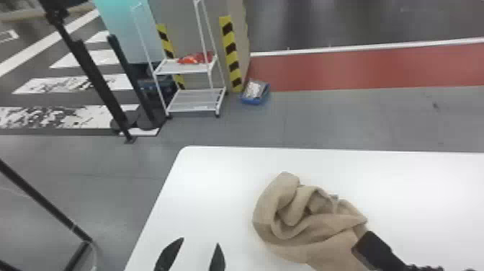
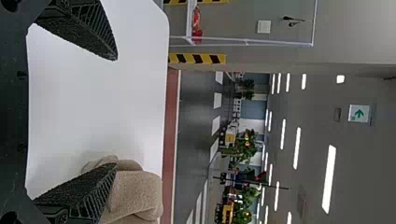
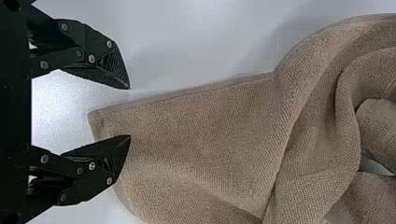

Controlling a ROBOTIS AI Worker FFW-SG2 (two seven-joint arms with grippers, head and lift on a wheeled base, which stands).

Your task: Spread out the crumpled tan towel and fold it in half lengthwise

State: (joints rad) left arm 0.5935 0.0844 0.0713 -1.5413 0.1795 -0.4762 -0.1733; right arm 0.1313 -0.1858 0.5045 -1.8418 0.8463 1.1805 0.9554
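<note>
Head view: one towel [image 1: 324, 229] (crumpled).

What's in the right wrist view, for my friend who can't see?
A crumpled tan towel lies on a white table, flatter near one corner and bunched into thick folds farther away. The right gripper, its black fingers open, is at that flatter corner.

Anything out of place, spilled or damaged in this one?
Nothing looks wrong on the table: the tan towel is bunched up, but the task calls for that. In the background, a blue tray sits on the floor beside the cart, perhaps misplaced, and the white floor stripes look patchy, possibly worn.
</note>
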